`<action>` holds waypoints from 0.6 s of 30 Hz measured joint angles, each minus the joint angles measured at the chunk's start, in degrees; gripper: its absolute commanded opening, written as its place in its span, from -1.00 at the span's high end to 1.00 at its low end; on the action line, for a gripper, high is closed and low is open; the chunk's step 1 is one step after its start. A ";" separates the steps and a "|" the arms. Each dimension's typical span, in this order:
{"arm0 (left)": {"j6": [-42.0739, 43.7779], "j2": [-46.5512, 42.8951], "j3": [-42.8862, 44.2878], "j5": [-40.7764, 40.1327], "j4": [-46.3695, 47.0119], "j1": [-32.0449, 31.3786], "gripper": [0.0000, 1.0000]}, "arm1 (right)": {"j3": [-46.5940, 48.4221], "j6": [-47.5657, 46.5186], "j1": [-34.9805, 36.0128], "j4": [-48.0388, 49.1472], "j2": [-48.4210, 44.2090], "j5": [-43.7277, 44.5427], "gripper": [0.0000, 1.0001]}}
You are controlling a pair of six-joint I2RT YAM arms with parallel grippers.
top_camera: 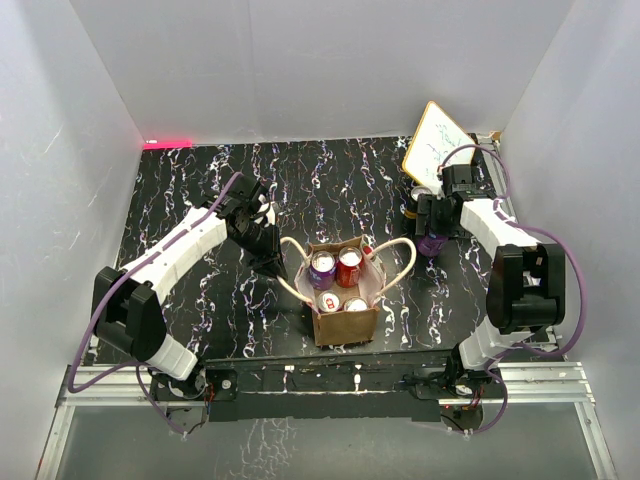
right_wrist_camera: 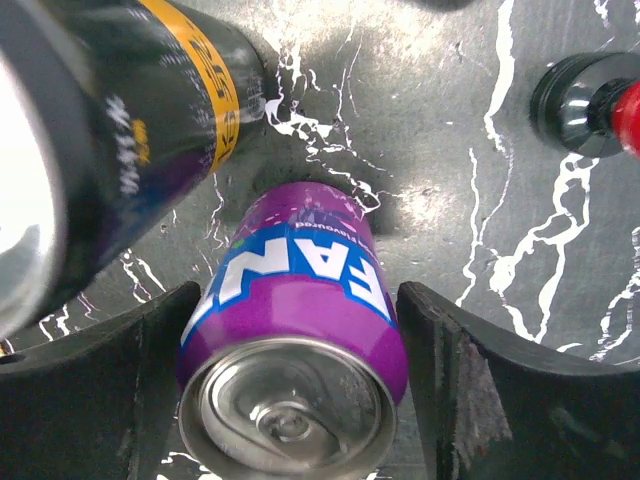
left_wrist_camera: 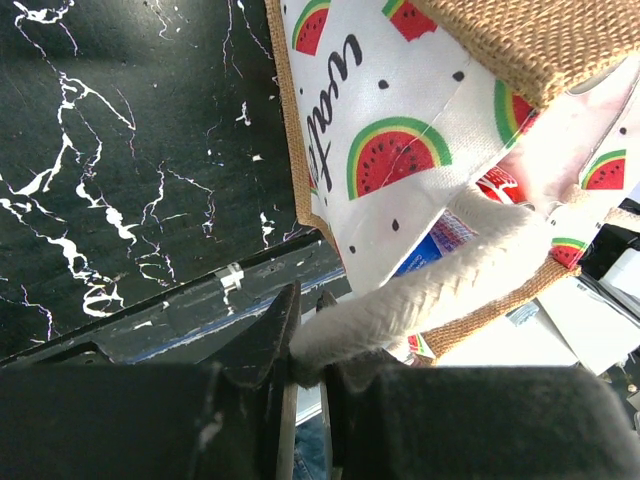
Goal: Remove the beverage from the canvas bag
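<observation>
Brown rough cloth makes the boxy canvas bag [top_camera: 346, 322], which stands in the middle of the black table [top_camera: 190, 190] with white streaks. Its outer side panels are smooth and white with watermelon pictures, and round cans [top_camera: 349, 266] stand in it. The left gripper [left_wrist_camera: 305, 362] is squeezed tight on a thick, soft rope handle [left_wrist_camera: 440, 280] at the bag's left side, its arm stretched out to reach it. Well apart from the bag, on the right, a shiny purple can [right_wrist_camera: 295, 300] stands on the table between the fingers of the right gripper [right_wrist_camera: 298, 330]. Those fingers are apart, one close on each side. The right arm is bent, its wrist pointing down at the can.
</observation>
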 measured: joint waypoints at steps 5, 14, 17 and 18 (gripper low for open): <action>-0.07 0.00 0.17 0.00 0.07 0.00 1.00 | 2.54 0.04 0.00 -1.25 -0.02 -0.04 -1.00; -0.87 -0.07 0.15 0.00 0.96 0.00 1.00 | 4.98 2.19 0.00 -6.64 -7.02 -4.66 -1.00; -1.25 -0.37 -0.04 -0.02 1.60 0.00 1.00 | 0.50 4.66 0.00 -7.28 -14.75 -10.14 -1.00; -1.33 -0.57 -0.20 -0.07 1.90 0.00 1.00 | -1.14 5.46 0.00 -7.82 -17.31 -11.74 -1.00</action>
